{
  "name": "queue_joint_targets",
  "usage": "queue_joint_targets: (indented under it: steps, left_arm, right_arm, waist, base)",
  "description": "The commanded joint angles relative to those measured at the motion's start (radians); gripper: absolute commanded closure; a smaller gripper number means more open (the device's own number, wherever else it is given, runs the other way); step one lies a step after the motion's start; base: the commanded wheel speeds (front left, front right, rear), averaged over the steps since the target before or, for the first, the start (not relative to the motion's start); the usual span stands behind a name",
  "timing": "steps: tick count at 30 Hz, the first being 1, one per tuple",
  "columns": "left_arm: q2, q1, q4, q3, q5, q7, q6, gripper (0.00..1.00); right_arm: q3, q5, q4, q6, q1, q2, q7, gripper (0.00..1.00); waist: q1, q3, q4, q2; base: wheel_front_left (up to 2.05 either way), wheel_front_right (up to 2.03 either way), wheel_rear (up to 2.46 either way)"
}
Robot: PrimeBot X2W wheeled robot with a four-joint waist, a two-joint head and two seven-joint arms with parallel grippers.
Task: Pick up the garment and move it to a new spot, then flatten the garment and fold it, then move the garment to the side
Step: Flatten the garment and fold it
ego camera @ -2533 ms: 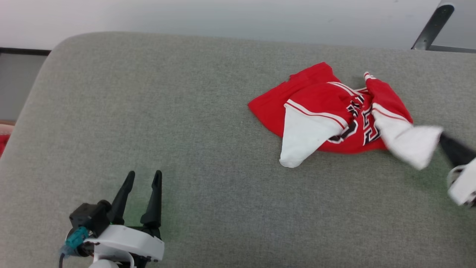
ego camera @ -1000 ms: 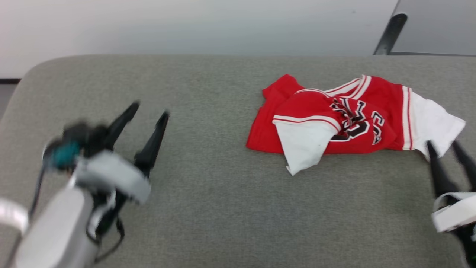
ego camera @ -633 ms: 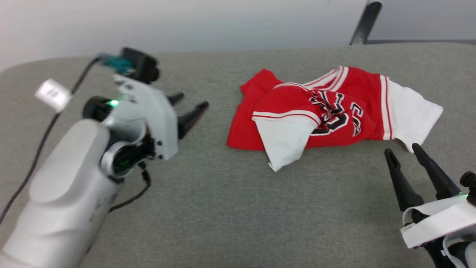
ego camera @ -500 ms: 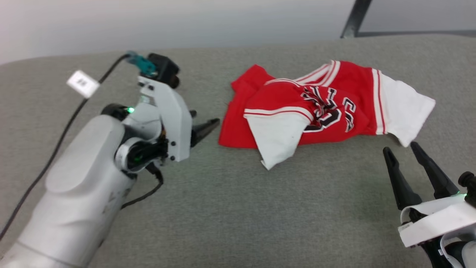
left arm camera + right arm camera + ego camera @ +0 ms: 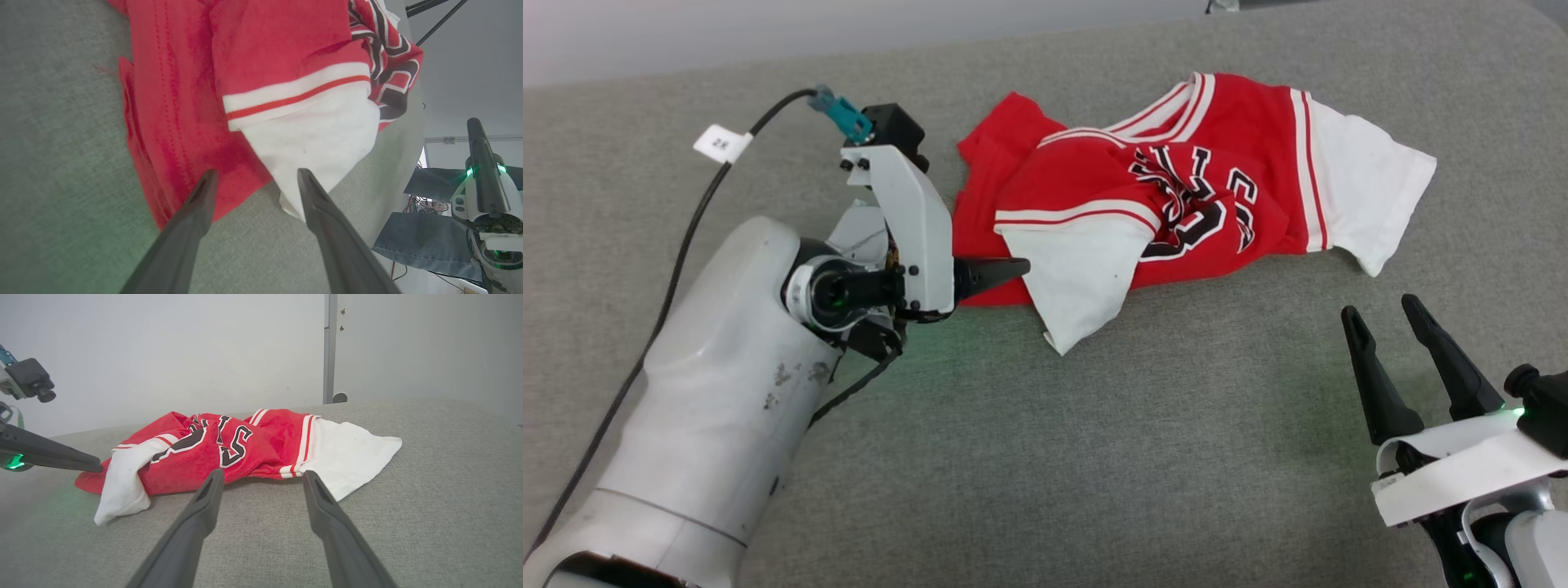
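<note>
The garment, a red jersey with white sleeve ends and black-and-white lettering, lies crumpled on the grey surface. One white sleeve is spread out to the right; the other is folded over its front. My left gripper is open, its tips at the garment's near-left hem. In the left wrist view its gripper spans the red hem and the white sleeve tip. My right gripper stands open and empty, short of the spread sleeve. The right wrist view has its gripper facing the garment.
The grey padded surface runs wide in front of the garment. A black cable with a white tag trails from my left wrist. A pale wall and a metal post stand behind. Grey-blue cloth hangs past the surface's edge.
My right gripper let go of the white sleeve and drew back, open. My left arm swung in from the left to the garment's hem. The head camera has shifted.
</note>
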Motion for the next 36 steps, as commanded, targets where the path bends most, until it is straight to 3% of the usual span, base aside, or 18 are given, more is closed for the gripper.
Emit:
queue_joint_targets:
  steps: [1, 23, 24, 25, 26, 27, 36]
  left_arm:
    - [-0.003, -0.008, 0.004, 0.001, -0.009, 0.002, -0.002, 0.00]
    - [-0.019, -0.033, 0.004, -0.035, -0.082, -0.031, -0.003, 0.00]
    - [-0.019, -0.033, 0.005, -0.037, -0.083, -0.035, -0.003, 0.12]
    - [-0.019, -0.035, 0.006, -0.038, -0.086, -0.039, -0.003, 0.36]
    - [-0.019, -0.036, 0.009, -0.040, -0.088, -0.041, -0.003, 0.73]
    - [-0.019, -0.038, 0.010, -0.042, -0.090, -0.045, -0.003, 0.99]
    - [0.003, -0.027, 0.004, -0.052, -0.123, -0.064, -0.003, 1.00]
  right_arm:
    - [0.003, 0.005, 0.002, 0.000, -0.019, 0.004, -0.007, 0.00]
    - [0.033, 0.011, 0.035, 0.000, -0.049, 0.007, -0.030, 0.00]
    - [0.034, 0.011, 0.036, 0.000, -0.049, 0.008, -0.030, 0.00]
    - [0.035, 0.012, 0.037, 0.000, -0.048, 0.008, -0.030, 0.00]
    - [0.035, 0.012, 0.038, 0.000, -0.048, 0.009, -0.030, 0.00]
    - [0.036, 0.013, 0.039, 0.000, -0.047, 0.010, -0.030, 0.00]
    - [0.025, 0.010, 0.039, 0.000, -0.031, 0.001, -0.013, 0.00]
  waist:
    - [0.0000, 0.018, -0.016, 0.0000]
    - [0.0000, 0.043, -0.028, 0.0000]
    - [0.0000, 0.043, -0.028, 0.0000]
    - [0.0000, 0.042, -0.029, 0.0000]
    - [0.0000, 0.042, -0.029, 0.0000]
    - [0.0000, 0.041, -0.028, 0.0000]
    - [0.0000, 0.009, 0.008, 0.0000]
  base:
    - [0.00, 0.00, 0.00]
    - [0.00, 0.00, 0.00]
    - [0.00, 0.00, 0.00]
    - [0.00, 0.00, 0.00]
    - [0.00, 0.00, 0.00]
    - [0.00, 0.00, 0.00]
    - [0.00, 0.00, 0.00]
